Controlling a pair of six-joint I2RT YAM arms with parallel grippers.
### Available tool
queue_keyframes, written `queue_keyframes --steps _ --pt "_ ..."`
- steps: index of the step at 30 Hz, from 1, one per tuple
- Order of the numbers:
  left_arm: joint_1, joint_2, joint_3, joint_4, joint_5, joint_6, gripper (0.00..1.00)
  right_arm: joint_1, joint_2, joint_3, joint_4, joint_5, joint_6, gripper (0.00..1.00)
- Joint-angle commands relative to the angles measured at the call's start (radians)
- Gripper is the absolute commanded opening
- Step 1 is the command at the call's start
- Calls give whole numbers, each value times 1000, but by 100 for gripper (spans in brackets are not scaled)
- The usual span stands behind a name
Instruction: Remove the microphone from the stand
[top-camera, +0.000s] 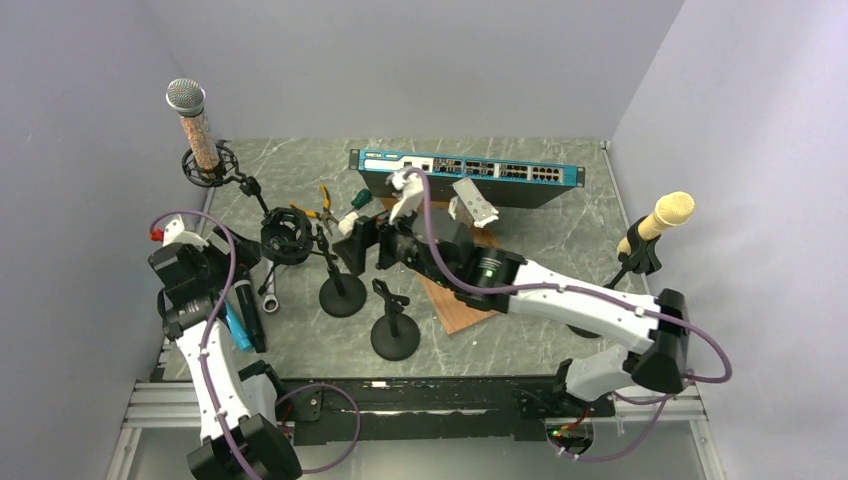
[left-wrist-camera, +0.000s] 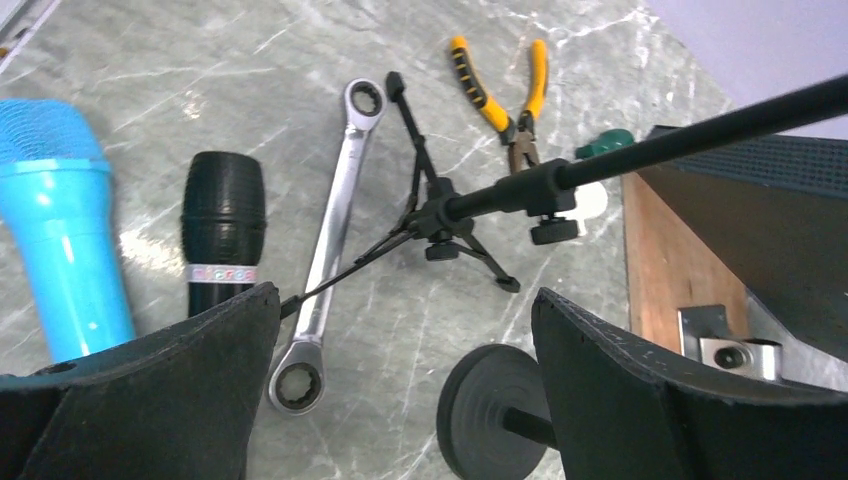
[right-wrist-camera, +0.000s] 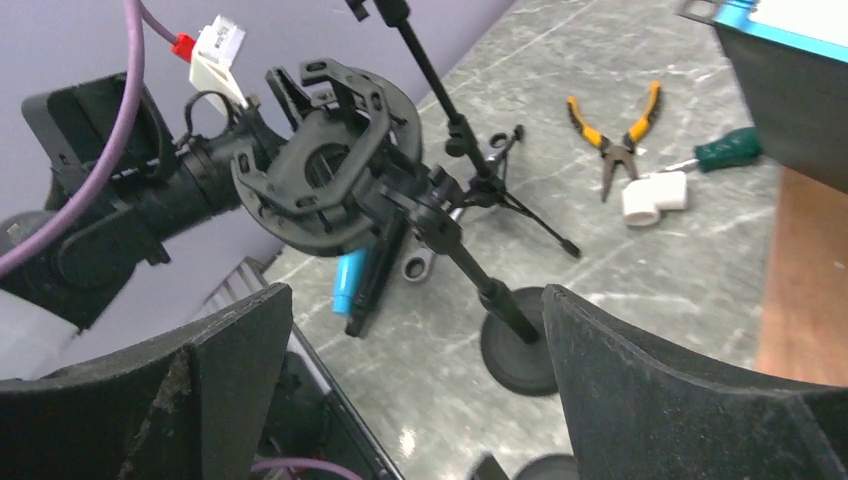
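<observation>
Marble table (left-wrist-camera: 200, 80), black microphone (left-wrist-camera: 222, 225) beside left pincer (left-wrist-camera: 405, 300)

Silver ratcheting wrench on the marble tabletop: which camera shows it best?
Left wrist: the silver ratcheting wrench lies close up, both ring ends visible. Top external shows only a small sliver of it; right wrist shows both ends, the shaft partly hidden.

Three plain walls, pale lilac-grey: back wall (top-camera: 420, 60), left wall (top-camera: 70, 180), right wall (top-camera: 760, 150). Table top (top-camera: 560, 230) grey-green, marbled, slightly glossy. Silver metal rail (top-camera: 160, 403) along near edge. Light even, soft.
</observation>
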Motion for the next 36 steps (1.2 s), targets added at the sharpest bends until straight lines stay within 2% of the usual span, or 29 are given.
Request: queue_keyframes --steps 1,5,9,12,15,20,26,36 --pt "-6 -2 -8 82 104 -14 98 -17 112 141 98 -89 62 95" --pt "-7 8 -13 90 125 -19 98 -36 219 249 67 -114 56 80" --pt "-8 -5 -12 83 129 -13 98 -84 252 221 113 -151 108 56" --pt "-8 -5 -17 95 139 -20 98 -122 281 222 114 -206 135 44" --pt "-7 -3 -18 95 138 -21 98 -137 306 240 101 -246 147 42" --pt "-8 -3 -22 100 136 -23 97 -139 316 228 112 -280 166 50" --pt "-8 -6 -23 98 131 -21 98 -136 334 217 134 -344 184 50" --pt "-8 -7 -24 102 133 -21 98 -133 353 189 126 -326 188 47"
